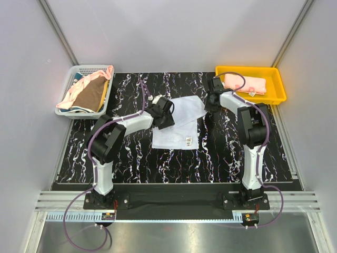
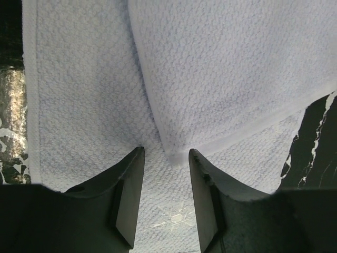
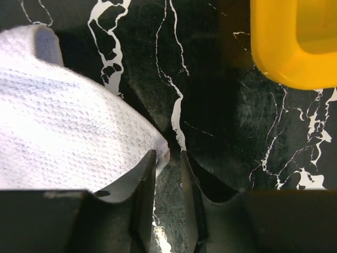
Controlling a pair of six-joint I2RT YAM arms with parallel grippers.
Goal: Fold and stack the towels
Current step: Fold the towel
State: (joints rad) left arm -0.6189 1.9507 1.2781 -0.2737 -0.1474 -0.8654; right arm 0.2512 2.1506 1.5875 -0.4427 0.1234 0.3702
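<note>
As viewed from the arm bases outward, find the white towel on the black marbled table, at mid-table between the two arms; use it as reference for all positions below.

Near part of white towel: lying flat, with a small label close to the near right corner. Far part: folded over itself, one flap skewed toward the right.

Left gripper: directly above the left part of white towel, pointing down at it. Fingers well apart. Corner of the folded flap lying in the gap ahead of the fingertips, touching neither. Nothing held.

Right gripper: at the far right corner of white towel, low over the table. Fingers close together with a narrow gap left, bare table visible through it. Towel corner touching the tip of one finger, not clamped between both.

Far left of white towel: white mesh basket, holding a draped pink towel over a brown towel.

Far right of white towel, just beyond right gripper: yellow tray, holding a folded pink towel.
</note>
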